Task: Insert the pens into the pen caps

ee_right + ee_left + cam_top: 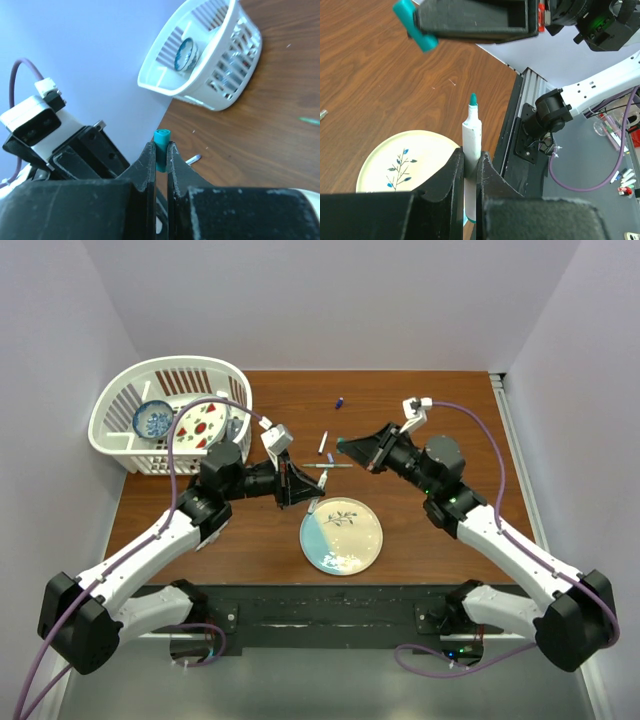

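Above the wooden table (430, 410), the left gripper (470, 159) is clenched on a white, teal-tipped pen (471, 131). Its bare tip juts toward the right arm, presumably so a cap can slide on. Facing it, just apart, a teal cap (161, 136) sits pinched in the right gripper (160, 150), seemingly held out to meet that tip.

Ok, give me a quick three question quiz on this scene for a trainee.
1. True or false: the left gripper grips a white pen with its teal tip bare.
2. The right gripper pinches: A) a teal cap, B) a purple cap, C) nothing.
3. Fill in: the blue patterned bowl sits inside the white ____.
Key: 1 true; 2 A; 3 basket.
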